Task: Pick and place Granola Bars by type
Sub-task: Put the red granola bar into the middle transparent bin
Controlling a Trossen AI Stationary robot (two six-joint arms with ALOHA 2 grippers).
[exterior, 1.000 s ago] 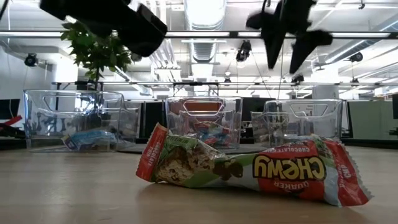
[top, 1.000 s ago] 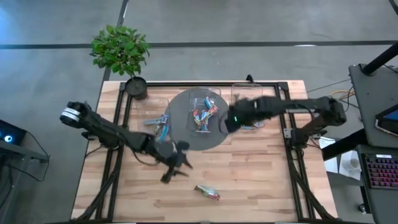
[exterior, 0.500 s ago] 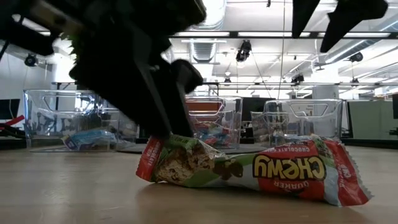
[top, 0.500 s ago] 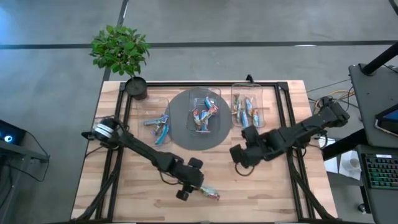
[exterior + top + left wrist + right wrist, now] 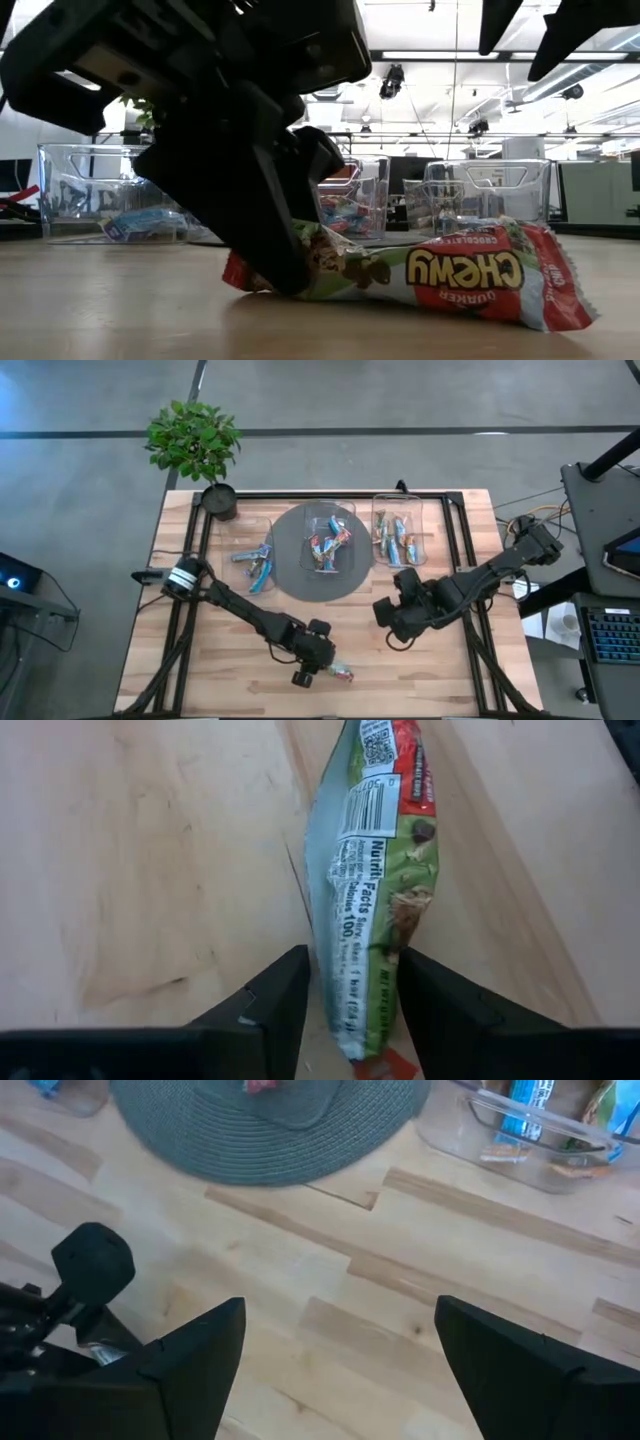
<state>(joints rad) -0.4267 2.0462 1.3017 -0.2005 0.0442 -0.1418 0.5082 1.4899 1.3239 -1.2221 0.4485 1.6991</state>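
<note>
Low view first: my left gripper (image 5: 275,240) is down on the table (image 5: 120,310), its fingers set either side of the near end of a lone bar (image 5: 440,275), red-and-green wrapper reading CHEWY. Left wrist view agrees: bar (image 5: 375,890) runs lengthwise between the two fingers (image 5: 270,1005). Both sit against the wrapper's sides, but I cannot tell whether they have clamped it; the bar lies flat on the wood.

High view: that bar (image 5: 336,672) is alone at the near edge, well clear of the grey mat (image 5: 292,575). Left gripper (image 5: 315,665) is at its end nearest the left arm's side.

Right gripper (image 5: 392,622) hangs above bare table, between the bar and the mat, nearer the right arm's side, fingers spread wide and holding nothing; right wrist view confirms, fingers (image 5: 190,1355) parted over wood.

Farther off, a clear bin (image 5: 328,542) on the mat holds mixed bars. Bins either side of the mat, left one (image 5: 255,555) and right one (image 5: 400,532), hold mostly blue bars.

Beyond the mat's left, a potted plant (image 5: 195,445) stands at the table corner.
</note>
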